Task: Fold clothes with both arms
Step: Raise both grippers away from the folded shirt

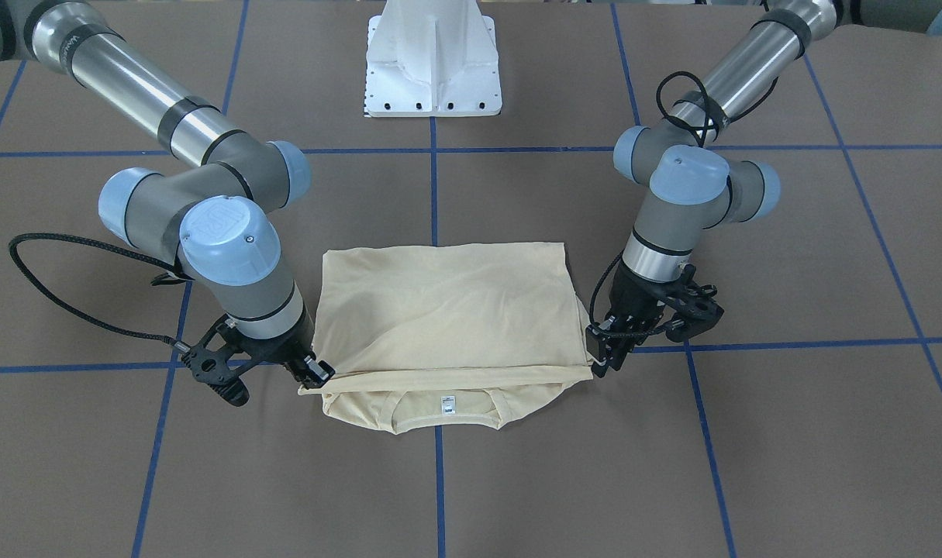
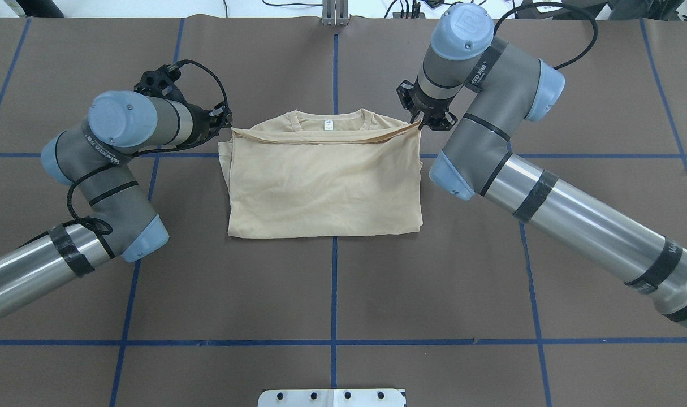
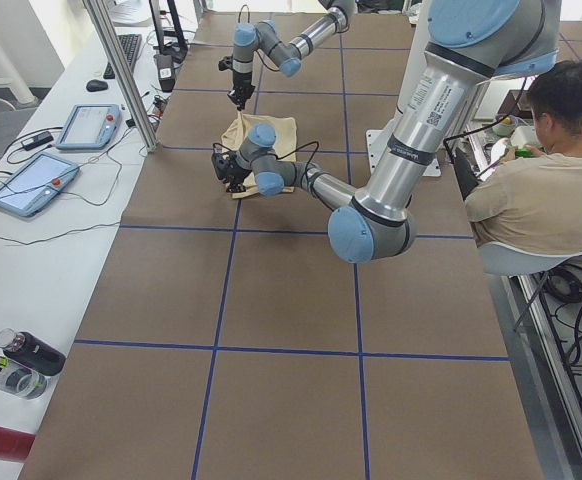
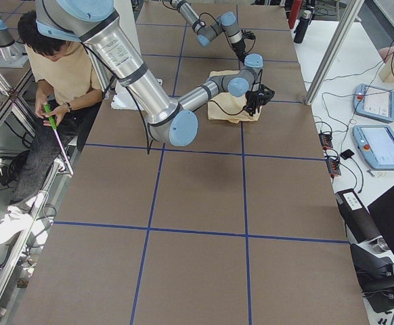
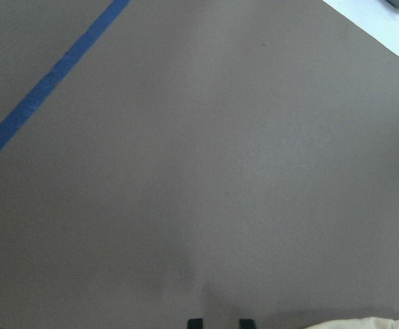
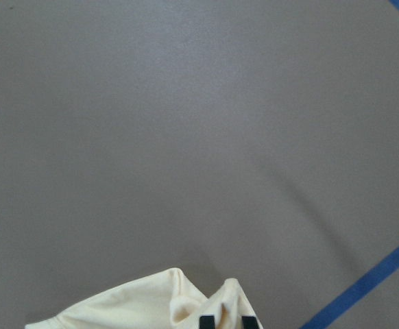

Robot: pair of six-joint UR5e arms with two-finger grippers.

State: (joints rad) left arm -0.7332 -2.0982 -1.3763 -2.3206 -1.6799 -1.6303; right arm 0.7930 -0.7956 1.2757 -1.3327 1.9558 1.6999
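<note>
Hem released just short of the collar
The left end effector and right end effector each let go of a hem corner. The folded shirt lies on the bench, robot-side of both.

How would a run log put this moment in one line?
left gripper: opening at T-shirt corner; right gripper: opening at opposite corner; folded edge taut, short of neckline
</note>
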